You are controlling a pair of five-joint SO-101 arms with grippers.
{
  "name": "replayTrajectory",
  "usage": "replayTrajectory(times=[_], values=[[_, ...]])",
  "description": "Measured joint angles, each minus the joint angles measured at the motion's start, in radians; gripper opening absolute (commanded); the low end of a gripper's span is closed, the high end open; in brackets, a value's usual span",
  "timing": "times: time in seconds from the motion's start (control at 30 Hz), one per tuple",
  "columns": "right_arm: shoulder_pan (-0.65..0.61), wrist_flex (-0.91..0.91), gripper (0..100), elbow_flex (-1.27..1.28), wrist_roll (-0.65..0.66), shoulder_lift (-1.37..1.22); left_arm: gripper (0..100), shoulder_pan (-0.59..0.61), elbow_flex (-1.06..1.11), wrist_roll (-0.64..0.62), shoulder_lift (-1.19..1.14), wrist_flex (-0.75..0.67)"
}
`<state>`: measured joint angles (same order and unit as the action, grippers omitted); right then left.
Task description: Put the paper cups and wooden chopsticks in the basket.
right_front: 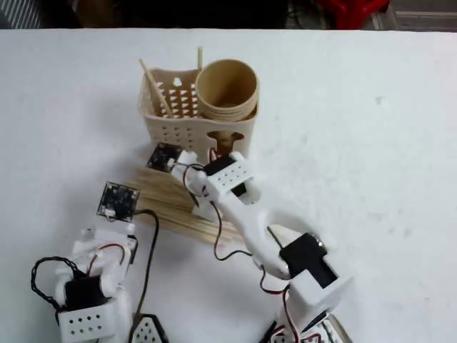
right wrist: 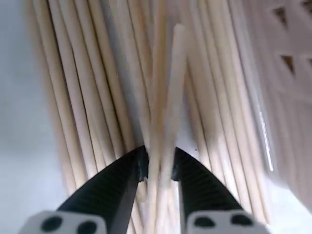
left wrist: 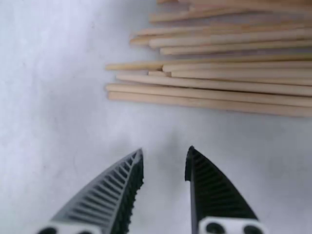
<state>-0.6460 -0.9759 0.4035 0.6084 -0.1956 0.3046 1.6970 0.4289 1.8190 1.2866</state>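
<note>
on the white worktop (right_front: pixel 371 143) lie pale wooden chopsticks (right_front: pixel 166 202). the right claw (right wrist: pixel 157 165) pinches a couple, likely to lift them; the left claw (left wrist: pixel 164 163) hangs parted, empty.

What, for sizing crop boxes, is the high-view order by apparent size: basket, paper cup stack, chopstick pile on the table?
1. basket
2. chopstick pile, less sure, since the right arm hides part
3. paper cup stack

Left gripper (left wrist: pixel 163 168) jaws apart over white table (left wrist: pixel 53 87), near ends of chopstick pile (left wrist: pixel 219 73), not touching.
</note>
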Motion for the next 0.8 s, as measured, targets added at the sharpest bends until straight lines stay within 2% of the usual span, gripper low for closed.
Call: replayTrajectory(times=[0.27,0.43,0.63,0.8], values=[[0.015,-0.026,1.9,0.002,0.000,0.087,15,0.000,0.000,0.000,0.000,0.000],[0.017,-0.049,11.9,0.002,0.000,0.112,15,0.000,0.000,0.000,0.000,0.000],[0.018,-0.041,1.3,0.002,0.000,0.054,15,0.000,0.000,0.000,0.000,0.000],[0.018,-0.018,1.9,0.000,0.000,0.026,15,0.000,0.000,0.000,0.000,0.000]])
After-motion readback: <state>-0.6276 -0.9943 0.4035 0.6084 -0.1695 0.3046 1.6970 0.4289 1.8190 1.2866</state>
